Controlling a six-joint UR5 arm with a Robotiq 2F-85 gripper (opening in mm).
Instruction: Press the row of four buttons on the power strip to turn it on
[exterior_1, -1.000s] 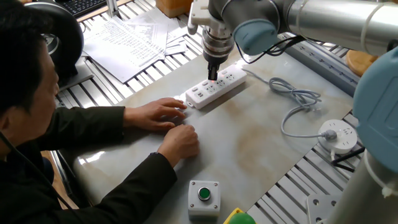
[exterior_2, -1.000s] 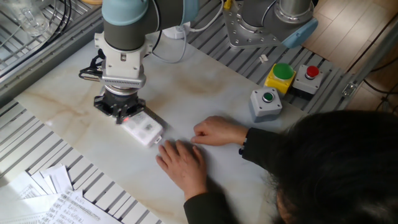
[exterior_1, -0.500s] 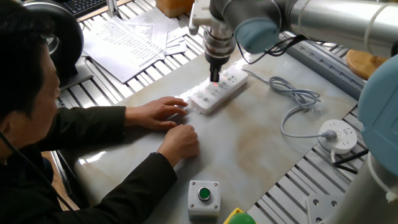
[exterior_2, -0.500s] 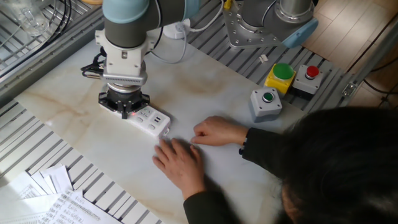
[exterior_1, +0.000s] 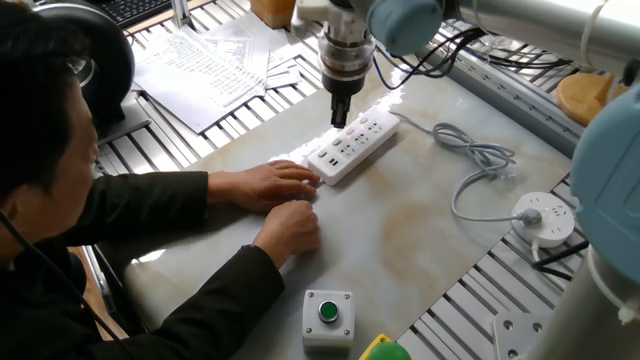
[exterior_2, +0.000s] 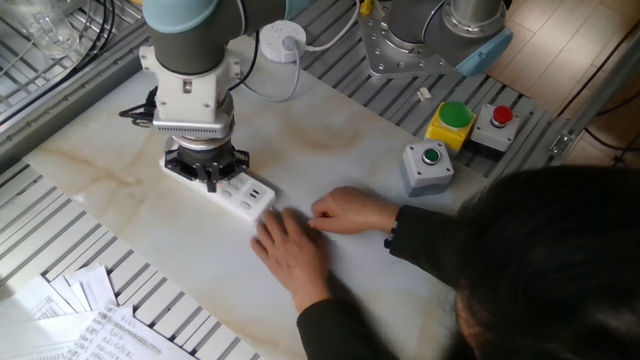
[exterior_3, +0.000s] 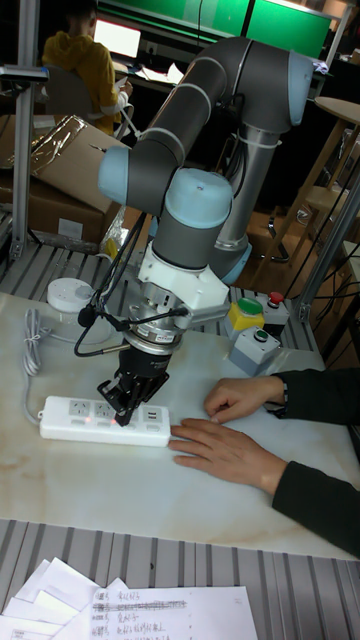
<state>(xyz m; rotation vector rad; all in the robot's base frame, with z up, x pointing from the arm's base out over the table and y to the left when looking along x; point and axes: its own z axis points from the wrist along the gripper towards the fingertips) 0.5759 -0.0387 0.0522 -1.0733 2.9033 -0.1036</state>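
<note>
Because a person's hand (exterior_1: 270, 185) rests on the near end of the power strip (exterior_1: 358, 143) in the middle of the bench (exterior_1: 420, 240), my main worry is the claw (exterior_1: 341, 120) catching those fingers if I slide along toward that end, or skidding off the four buttons (exterior_3: 122, 418) and shoving the strip sideways. The claw's tips are together. I judge the cord side has open room; the person's side has little.
</note>
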